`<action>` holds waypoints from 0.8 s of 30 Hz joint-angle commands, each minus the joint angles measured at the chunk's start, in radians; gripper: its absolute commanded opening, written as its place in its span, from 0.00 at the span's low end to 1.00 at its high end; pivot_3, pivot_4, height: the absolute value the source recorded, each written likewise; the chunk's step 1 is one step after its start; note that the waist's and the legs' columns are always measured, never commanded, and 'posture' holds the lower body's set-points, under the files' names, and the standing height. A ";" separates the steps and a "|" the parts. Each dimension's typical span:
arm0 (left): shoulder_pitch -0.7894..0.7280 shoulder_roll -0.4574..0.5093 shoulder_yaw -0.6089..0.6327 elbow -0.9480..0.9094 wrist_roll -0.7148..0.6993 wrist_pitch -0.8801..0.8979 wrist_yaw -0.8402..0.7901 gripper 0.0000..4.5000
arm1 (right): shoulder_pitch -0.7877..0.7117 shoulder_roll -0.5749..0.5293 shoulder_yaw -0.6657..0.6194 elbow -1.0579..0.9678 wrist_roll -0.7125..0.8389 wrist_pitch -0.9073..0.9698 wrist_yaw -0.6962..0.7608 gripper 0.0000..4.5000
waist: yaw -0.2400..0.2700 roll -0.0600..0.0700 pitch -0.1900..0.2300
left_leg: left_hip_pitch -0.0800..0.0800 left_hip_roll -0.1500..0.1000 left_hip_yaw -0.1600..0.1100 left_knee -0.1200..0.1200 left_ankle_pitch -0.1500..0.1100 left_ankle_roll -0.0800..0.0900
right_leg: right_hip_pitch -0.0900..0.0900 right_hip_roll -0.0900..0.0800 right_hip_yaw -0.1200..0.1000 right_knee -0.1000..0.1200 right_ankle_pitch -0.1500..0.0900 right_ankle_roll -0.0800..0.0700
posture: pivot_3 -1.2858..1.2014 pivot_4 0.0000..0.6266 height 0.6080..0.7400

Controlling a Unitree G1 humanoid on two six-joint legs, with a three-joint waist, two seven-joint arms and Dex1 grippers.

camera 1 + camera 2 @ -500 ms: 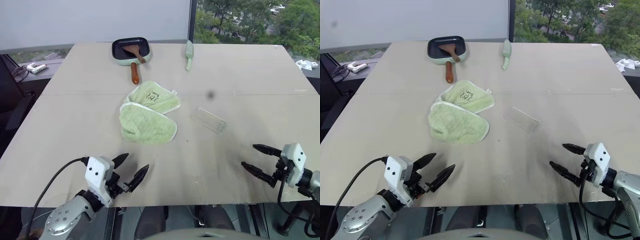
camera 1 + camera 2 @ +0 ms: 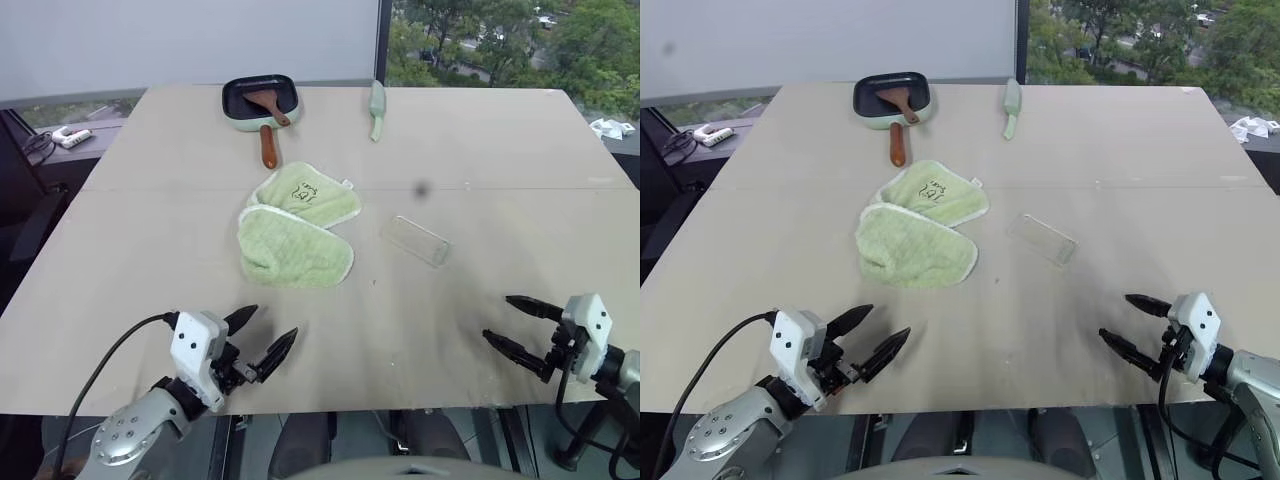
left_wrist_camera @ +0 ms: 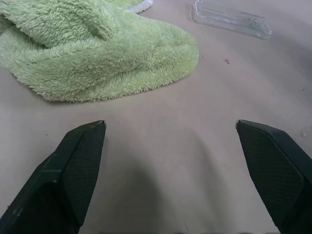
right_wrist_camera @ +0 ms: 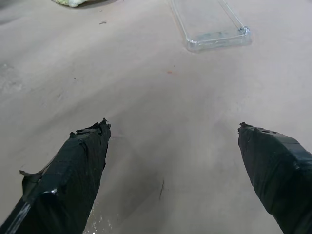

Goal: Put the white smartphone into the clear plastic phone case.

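Fingers apart on left gripper (image 2: 263, 338) and right gripper (image 2: 520, 324), low in frame; clear rectangular plastic phone case (image 2: 416, 240) mid-frame, best approached by its edges.

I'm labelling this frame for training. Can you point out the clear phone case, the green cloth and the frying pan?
clear phone case (image 2: 416, 240), left eye view, its middle.
green cloth (image 2: 295, 245), left eye view, the front fold.
frying pan (image 2: 244, 103), left eye view, dark inside, left of the spatula.
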 commanded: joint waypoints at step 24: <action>0.059 -0.159 0.189 -0.065 -0.091 -0.092 0.127 0.99 | -0.693 0.307 0.521 -0.005 -0.151 0.141 -0.153 1.00 | -0.028 -0.001 0.001 | -0.002 0.000 0.000 0.000 0.000 0.000 | -0.004 0.000 -0.001 0.002 0.001 0.000 | 0.52 0.24 1.00</action>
